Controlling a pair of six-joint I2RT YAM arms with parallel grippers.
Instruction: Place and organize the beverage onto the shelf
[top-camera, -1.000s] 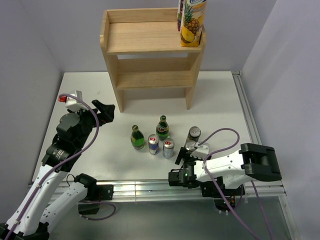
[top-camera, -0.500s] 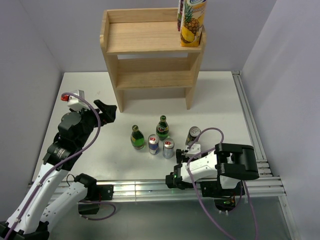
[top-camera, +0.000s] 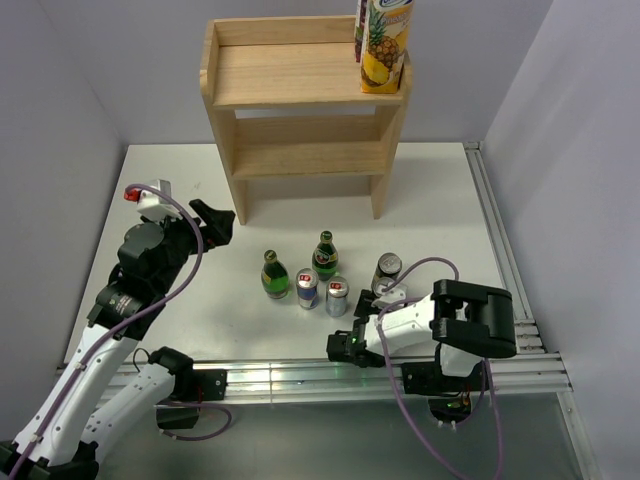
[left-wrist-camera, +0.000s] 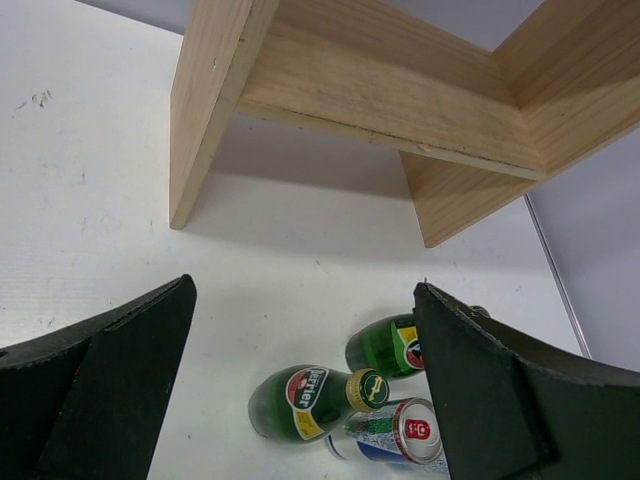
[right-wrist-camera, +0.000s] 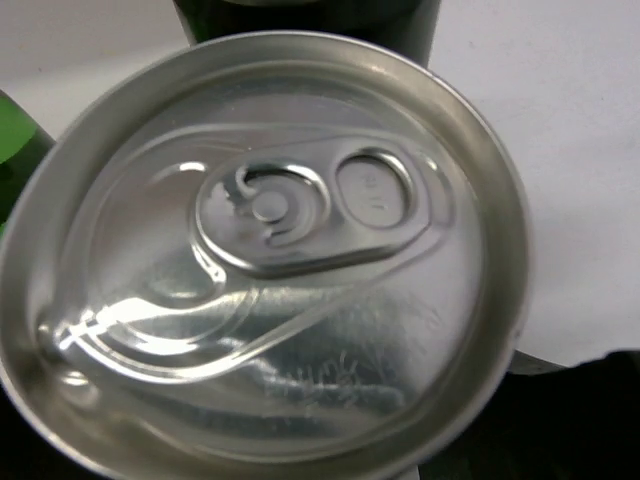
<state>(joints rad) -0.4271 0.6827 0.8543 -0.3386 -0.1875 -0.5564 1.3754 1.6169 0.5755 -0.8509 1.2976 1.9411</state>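
Note:
The wooden shelf (top-camera: 300, 90) stands at the back of the table. In front of it stand two green bottles (top-camera: 274, 275) (top-camera: 325, 255), two blue-and-silver cans (top-camera: 307, 288) (top-camera: 337, 297) and a black can (top-camera: 388, 267). My right gripper (top-camera: 375, 312) is low over a second black can, which it hides in the top view. That can's silver lid (right-wrist-camera: 265, 270) fills the right wrist view, and the gripper is shut on it. My left gripper (top-camera: 215, 222) hangs open left of the drinks. A green bottle (left-wrist-camera: 310, 400) shows between its fingers, far below.
A tall pineapple juice carton (top-camera: 385, 45) stands on the right end of the shelf's top tier. A metal rail (top-camera: 300, 375) runs along the table's near edge, and another along the right side. Grey walls close in on both sides.
My right arm has shifted left. Its gripper has slid forward over the nearer black can and gone from open to shut on it. The left arm has barely moved.

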